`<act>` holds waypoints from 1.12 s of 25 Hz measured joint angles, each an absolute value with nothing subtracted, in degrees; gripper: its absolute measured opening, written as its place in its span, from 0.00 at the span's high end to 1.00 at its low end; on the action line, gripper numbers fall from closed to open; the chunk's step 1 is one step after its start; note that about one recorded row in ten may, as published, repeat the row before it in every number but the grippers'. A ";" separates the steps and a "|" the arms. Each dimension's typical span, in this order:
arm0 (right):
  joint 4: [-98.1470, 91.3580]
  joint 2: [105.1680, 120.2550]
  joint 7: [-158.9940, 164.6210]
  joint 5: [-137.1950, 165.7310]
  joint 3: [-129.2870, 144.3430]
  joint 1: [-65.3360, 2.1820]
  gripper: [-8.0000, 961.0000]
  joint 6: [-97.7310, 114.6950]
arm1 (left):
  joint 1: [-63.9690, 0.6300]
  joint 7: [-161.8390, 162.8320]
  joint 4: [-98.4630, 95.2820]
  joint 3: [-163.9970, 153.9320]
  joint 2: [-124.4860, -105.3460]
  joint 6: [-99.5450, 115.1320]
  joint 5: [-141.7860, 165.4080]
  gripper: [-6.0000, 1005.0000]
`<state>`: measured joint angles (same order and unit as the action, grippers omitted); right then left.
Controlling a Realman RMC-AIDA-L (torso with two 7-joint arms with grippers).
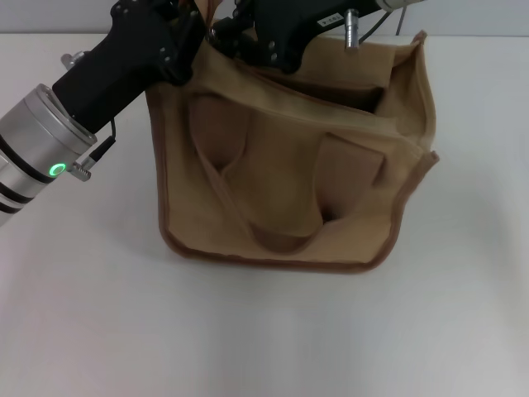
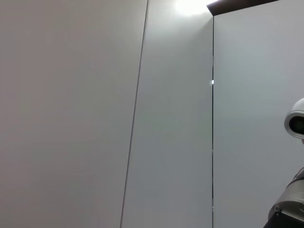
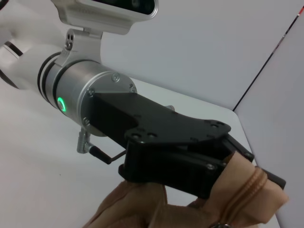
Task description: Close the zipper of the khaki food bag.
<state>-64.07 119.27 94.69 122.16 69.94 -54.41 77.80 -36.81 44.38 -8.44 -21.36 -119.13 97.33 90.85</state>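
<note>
My left claw (image 3: 247, 164) pinches the khaki food bag (image 1: 289, 190) at its left end on the desk (image 1: 264, 331); the zipper (image 3: 242, 199) runs rightward toward my right claw (image 1: 273, 41) (grip unclear).

White tabletop (image 1: 463, 331), pale wall panels (image 2: 71, 118) (dark seams between them)

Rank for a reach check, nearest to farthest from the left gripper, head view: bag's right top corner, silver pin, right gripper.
1. right gripper, immediately alongside.
2. silver pin, farther right.
3. bag's right top corner, far right.
</note>
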 joint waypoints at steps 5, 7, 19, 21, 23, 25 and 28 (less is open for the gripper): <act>-65.04 119.27 94.68 122.18 69.91 -53.71 0.86 77.92 | -36.76 44.31 -8.44 -21.36 -119.10 96.93 90.85 0.97; -66.43 119.26 94.88 122.20 69.91 -52.87 0.86 78.04 | -36.70 44.28 -8.43 -21.35 -119.09 96.30 90.84 0.97; -69.44 119.35 95.33 122.20 70.05 -50.65 0.96 78.18 | -36.44 44.07 -8.35 -21.18 -119.09 95.37 89.52 0.97; -69.35 119.35 95.30 122.20 70.05 -50.63 0.99 78.09 | -36.50 44.06 -8.35 -21.18 -119.09 95.36 89.51 0.97; -69.30 119.36 95.04 122.20 70.05 -50.59 0.99 77.89 | -36.63 44.06 -8.35 -21.18 -119.09 95.36 89.50 0.97; -69.30 119.36 95.03 122.20 70.05 -50.58 0.99 77.94 | -36.74 44.07 -8.34 -21.18 -119.09 95.35 89.49 0.97; -69.24 119.36 95.38 121.47 69.97 -50.81 0.99 79.32 | -36.78 44.08 -8.35 -21.18 -119.09 95.35 89.47 0.97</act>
